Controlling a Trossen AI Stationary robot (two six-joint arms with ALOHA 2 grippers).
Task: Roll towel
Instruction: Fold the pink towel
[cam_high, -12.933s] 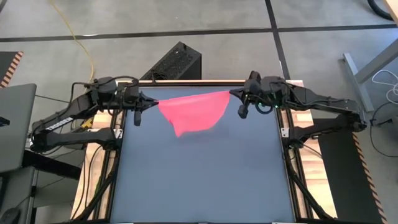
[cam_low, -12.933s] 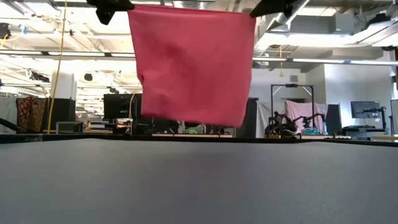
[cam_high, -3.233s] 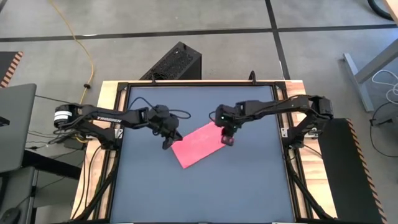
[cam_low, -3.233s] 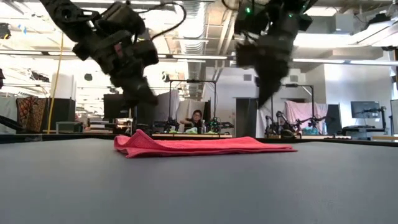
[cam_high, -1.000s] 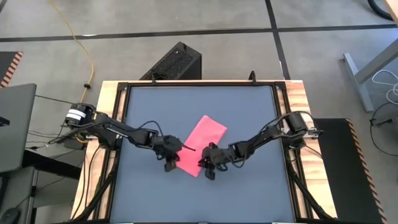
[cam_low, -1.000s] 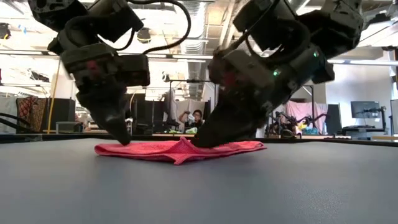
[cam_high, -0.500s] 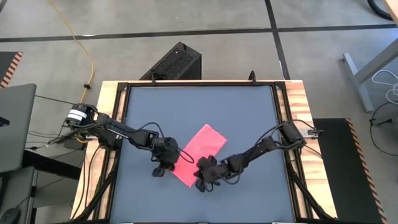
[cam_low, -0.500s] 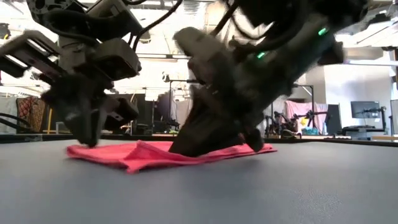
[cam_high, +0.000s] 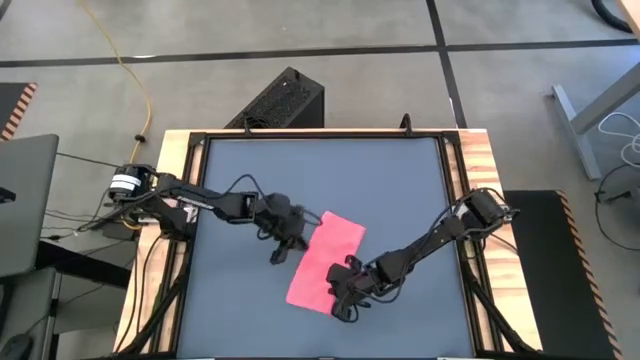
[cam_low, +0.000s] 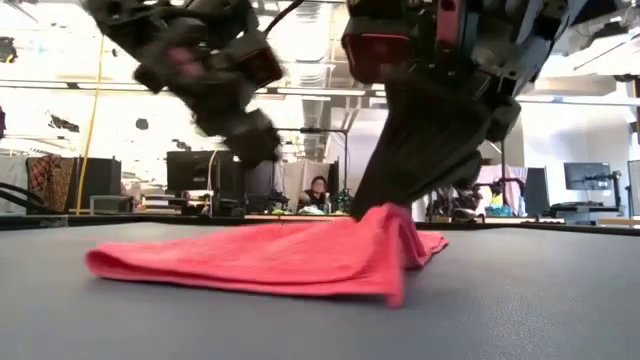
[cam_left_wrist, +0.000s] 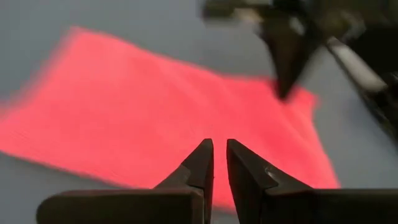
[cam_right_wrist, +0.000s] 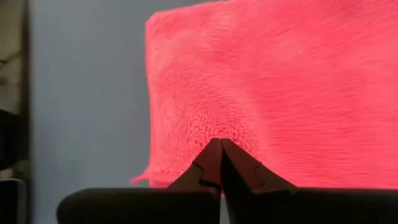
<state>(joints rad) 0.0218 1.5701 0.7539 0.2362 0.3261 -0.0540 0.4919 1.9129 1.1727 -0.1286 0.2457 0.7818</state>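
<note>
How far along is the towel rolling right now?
Done: the towel lies on the table as a folded flat strip. In hand: the right gripper, jaws shut, pinches the towel's near end, lifted into a small peak in the low view. The left gripper, jaws nearly shut and empty, hangs beside the towel's left edge. Left: no rolled turns show, so the rolling itself remains.

Towel (cam_right_wrist: 261, 87): soft pink cloth, fine looped, nubbly pile. Tabletop (cam_high: 400, 190): dark grey, matt, smooth. Table edges (cam_high: 480, 200): bare pale wood. Gripper fingers (cam_left_wrist: 245, 174): black, smooth, slight sheen.
</note>
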